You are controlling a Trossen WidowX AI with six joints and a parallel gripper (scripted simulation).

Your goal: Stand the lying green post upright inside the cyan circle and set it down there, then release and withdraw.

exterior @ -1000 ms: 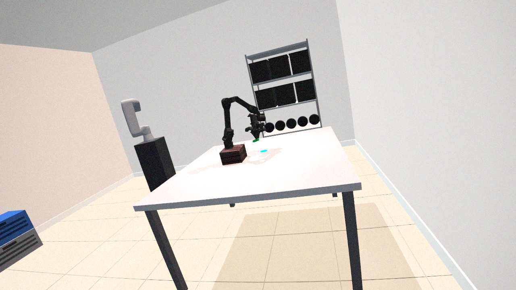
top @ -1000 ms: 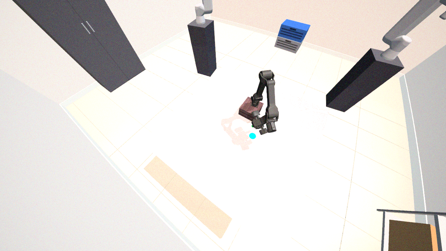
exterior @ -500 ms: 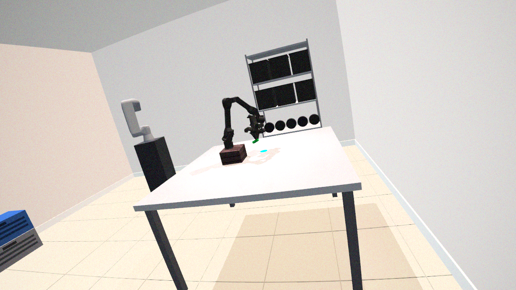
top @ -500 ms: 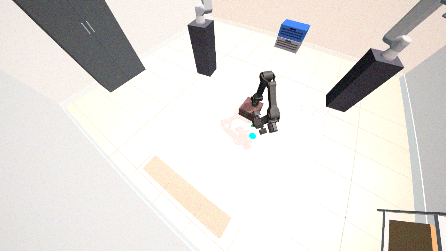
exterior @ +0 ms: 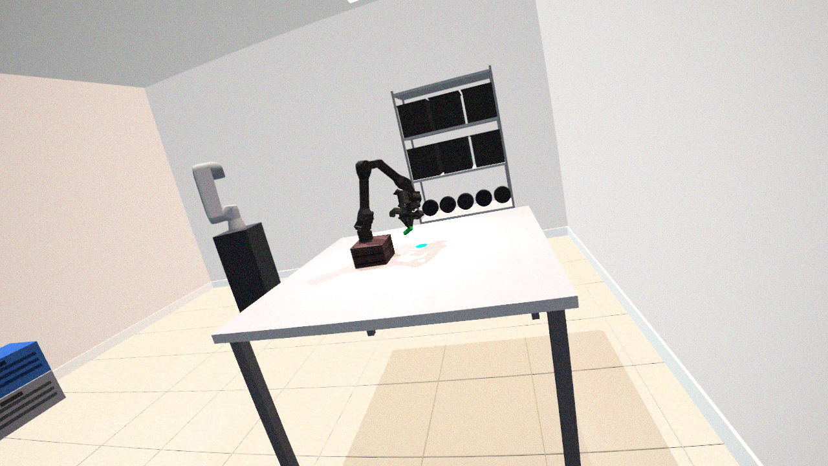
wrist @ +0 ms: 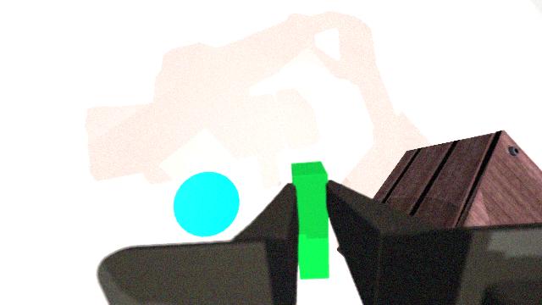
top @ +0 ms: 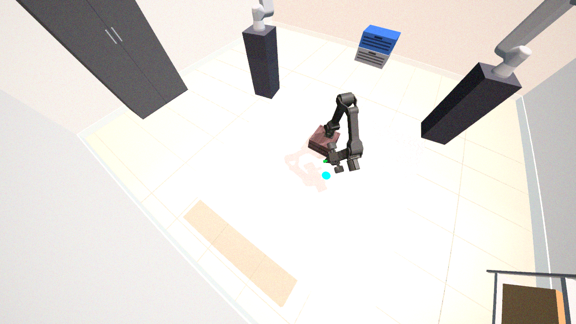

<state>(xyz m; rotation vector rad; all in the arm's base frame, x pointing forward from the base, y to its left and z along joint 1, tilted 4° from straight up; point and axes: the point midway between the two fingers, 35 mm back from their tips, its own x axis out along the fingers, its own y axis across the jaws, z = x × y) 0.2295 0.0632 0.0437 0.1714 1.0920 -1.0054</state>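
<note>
One flat cyan circle [wrist: 207, 203] sits lower left of centre in wrist view, on white table top [exterior: 474, 272]. Just right of it, dark parallel-jaw gripper [wrist: 310, 191] is clenched on small green rectangular post [wrist: 312, 212], held off table. Brown slatted wooden block [wrist: 461, 182] at right edge.

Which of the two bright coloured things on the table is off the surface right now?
The green post, pinched between the fingers above the table; the cyan circle lies flat on it.
</note>
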